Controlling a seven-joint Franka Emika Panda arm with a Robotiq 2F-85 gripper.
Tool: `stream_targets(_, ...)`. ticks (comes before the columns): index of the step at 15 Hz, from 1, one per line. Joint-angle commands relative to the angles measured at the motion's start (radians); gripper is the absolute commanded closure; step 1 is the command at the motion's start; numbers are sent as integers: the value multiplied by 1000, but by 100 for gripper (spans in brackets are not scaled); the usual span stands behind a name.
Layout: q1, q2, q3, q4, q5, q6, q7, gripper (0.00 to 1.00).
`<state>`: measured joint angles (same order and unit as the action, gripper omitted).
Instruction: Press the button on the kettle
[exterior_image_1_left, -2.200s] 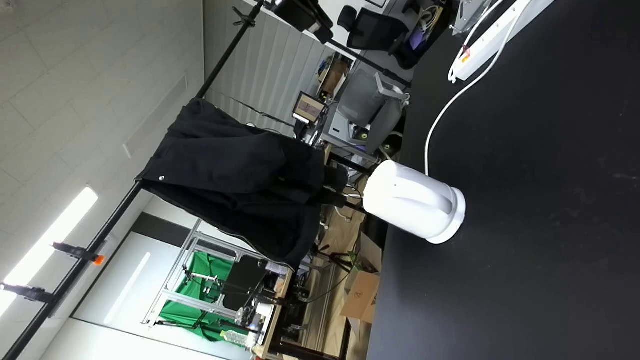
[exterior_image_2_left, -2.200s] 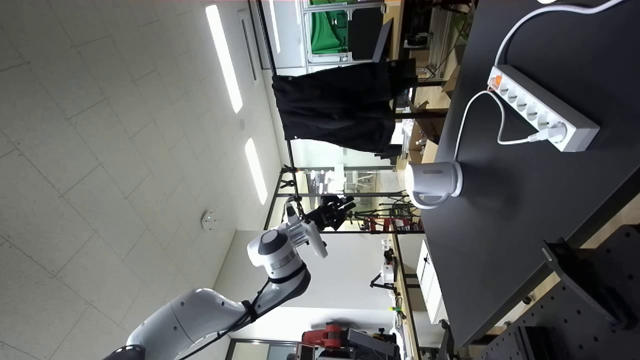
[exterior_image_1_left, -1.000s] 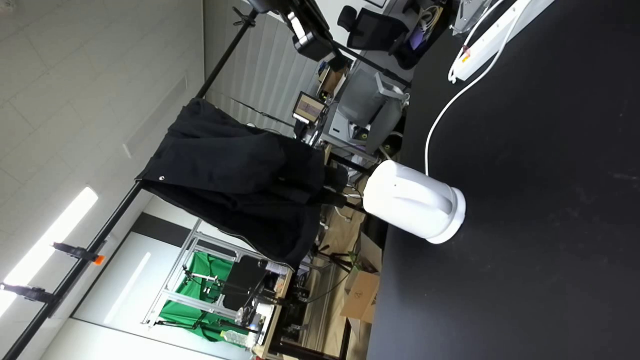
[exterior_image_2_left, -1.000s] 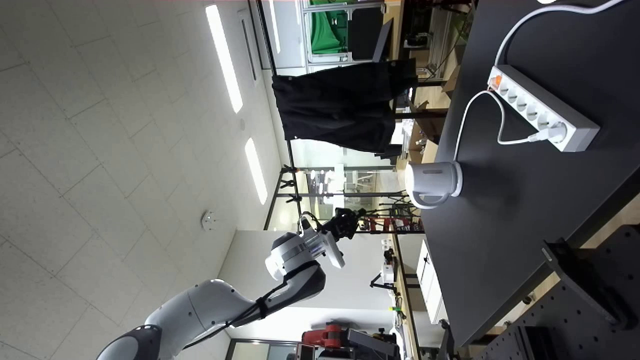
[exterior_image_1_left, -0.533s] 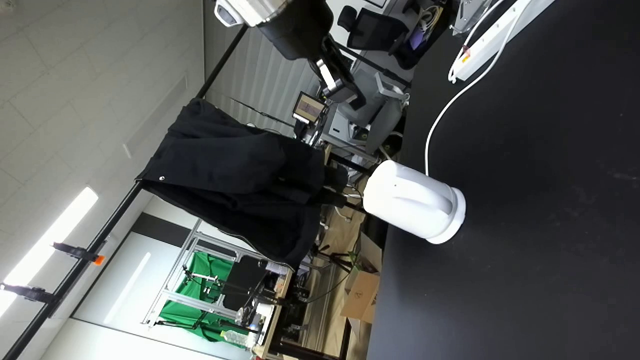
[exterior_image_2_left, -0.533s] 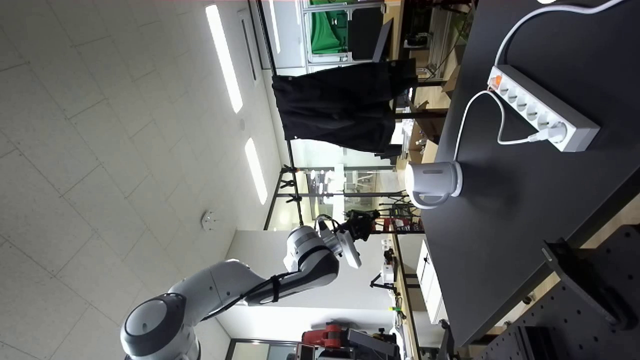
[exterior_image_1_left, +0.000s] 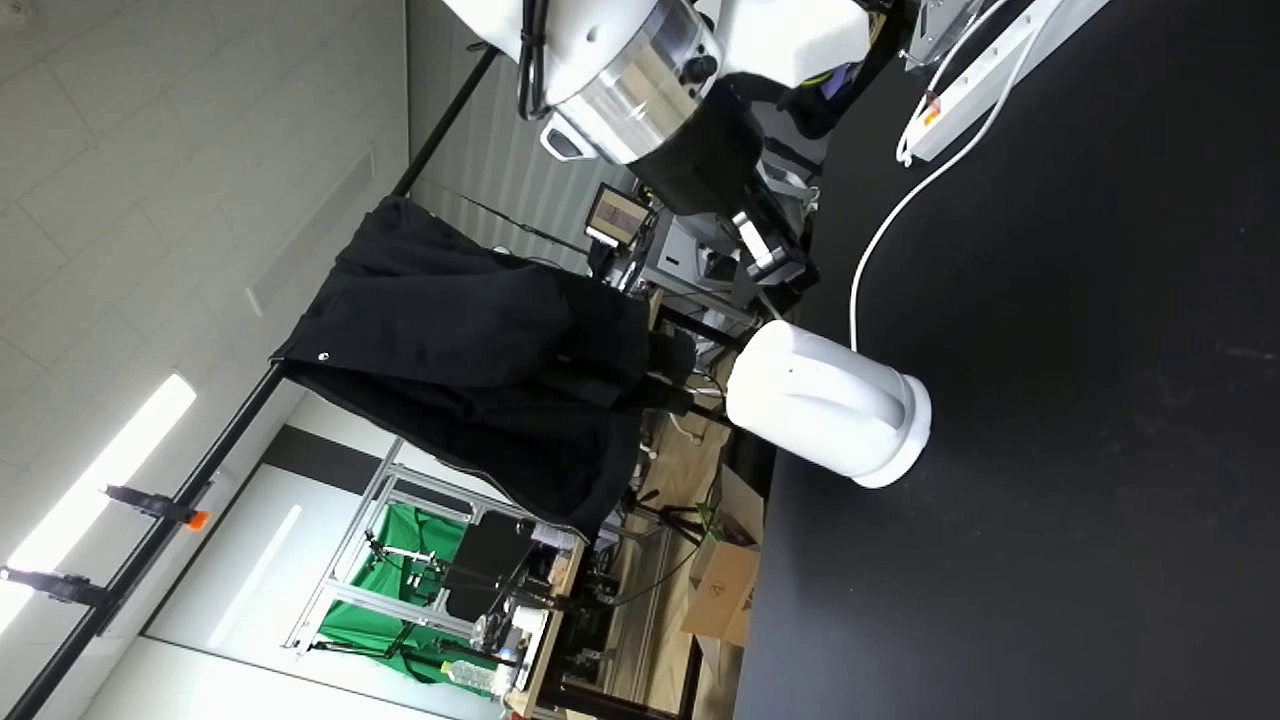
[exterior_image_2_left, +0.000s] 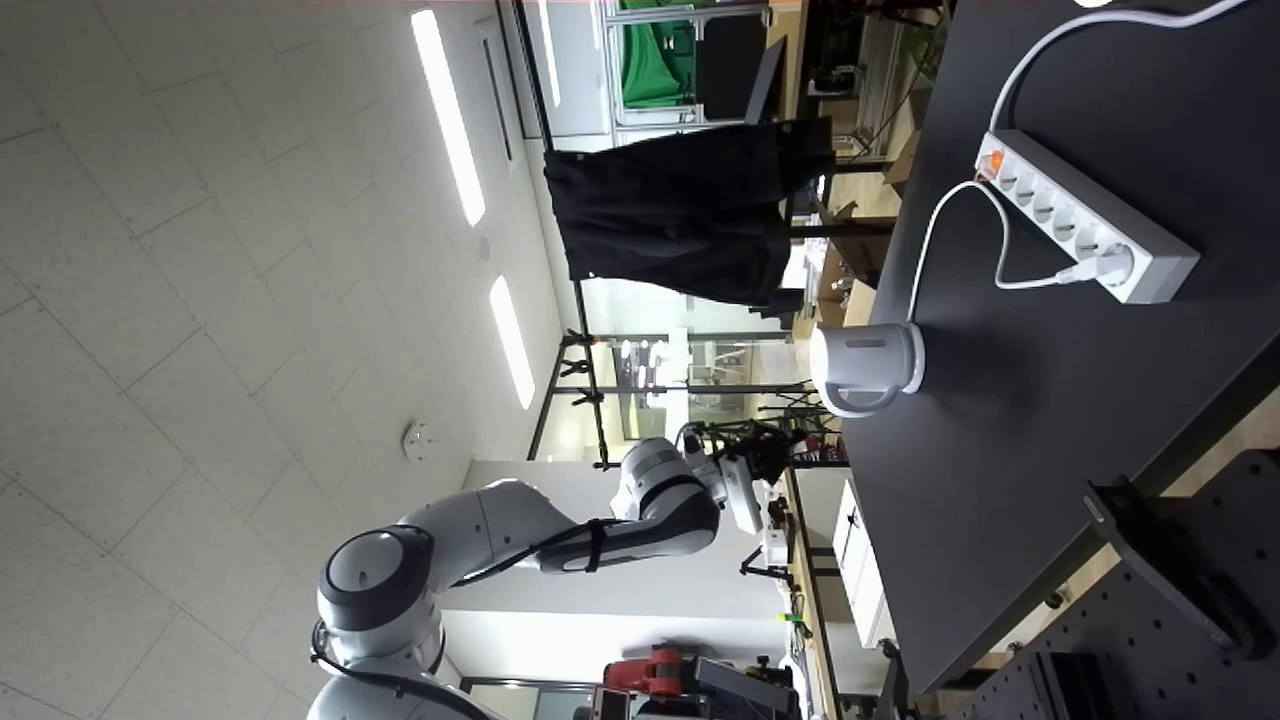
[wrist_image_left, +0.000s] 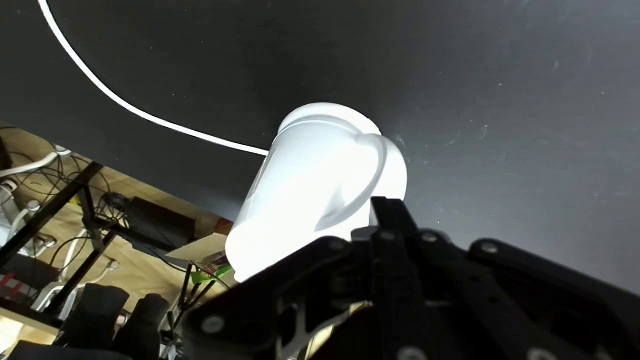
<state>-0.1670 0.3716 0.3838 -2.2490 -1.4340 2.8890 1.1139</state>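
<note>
On the broad matte-black desk (exterior_image_1_left: 1050, 520), the cylindrical white plastic kettle (exterior_image_1_left: 825, 405) stands upright ahead of the black two-fingered claw (wrist_image_left: 387, 204), its top (wrist_image_left: 257, 242) nearer than its base (wrist_image_left: 325, 111); the claw hangs apart, closed, empty. The button is indiscernible.

Both exterior views reach me turned sideways. A pale, panelled ceiling (exterior_image_2_left: 200, 300) carries long, glowing white strip lights (exterior_image_2_left: 448, 115). Beyond the matte black tabletop (exterior_image_1_left: 1050, 560), I see a large black cloth (exterior_image_1_left: 460, 310) hanging from a slim black pole (exterior_image_1_left: 238, 426); farther back, bright green fabric (exterior_image_1_left: 430, 528) shows behind a silver metal frame (exterior_image_1_left: 400, 608). In an exterior view, dark-framed glass panels (exterior_image_2_left: 722, 362) sit beside a plain white wall (exterior_image_2_left: 700, 590). The wrist view shows me tan floor (wrist_image_left: 137, 274) around a black furniture frame (wrist_image_left: 50, 214).
</note>
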Motion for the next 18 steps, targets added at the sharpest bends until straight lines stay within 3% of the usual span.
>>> stream_targets(1,0,4,0,4,0,0,0,99)
stream_targets(11,1,5,0,10,0,0,0,100)
stream_targets(18,14,29,-36,106,-115,-20,60,100)
